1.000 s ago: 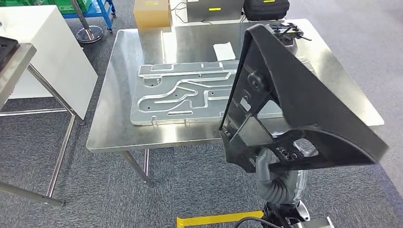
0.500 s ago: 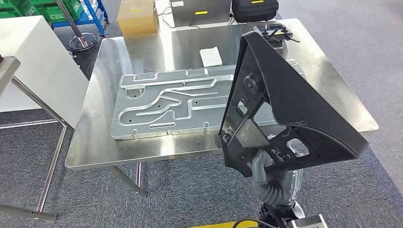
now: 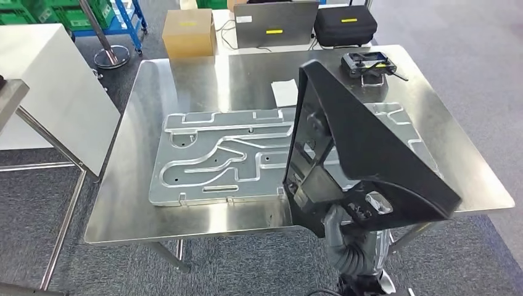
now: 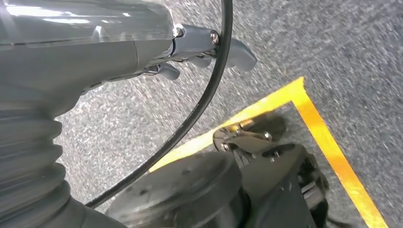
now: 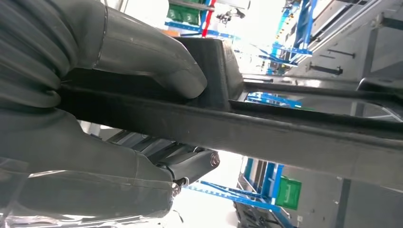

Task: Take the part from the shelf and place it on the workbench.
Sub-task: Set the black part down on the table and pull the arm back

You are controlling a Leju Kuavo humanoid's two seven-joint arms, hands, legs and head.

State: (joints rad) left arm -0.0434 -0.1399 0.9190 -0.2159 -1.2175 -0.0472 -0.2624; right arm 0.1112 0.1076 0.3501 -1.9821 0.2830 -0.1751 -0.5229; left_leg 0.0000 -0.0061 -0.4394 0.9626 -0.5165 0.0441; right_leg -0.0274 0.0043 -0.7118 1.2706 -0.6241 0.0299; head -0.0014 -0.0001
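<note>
The right hand (image 5: 119, 118) clamps the big black part (image 3: 364, 148), held upright over the steel worktop's (image 3: 142, 203) near edge, beside the metal plate (image 3: 210, 160). The left hand (image 4: 190, 52) hangs empty over carpet, fingers loosely apart.

The large black moulded plastic part (image 3: 364, 154), roughly triangular with a smooth outer shell and a ribbed, recessed inner face, stands tilted on edge in the air, gripped at its lower edge by the right hand (image 5: 142, 85). It hangs over the near right portion of the shiny stainless-steel table (image 3: 142, 203), its lower corner just beyond the table's near edge, not resting on the surface.
</note>
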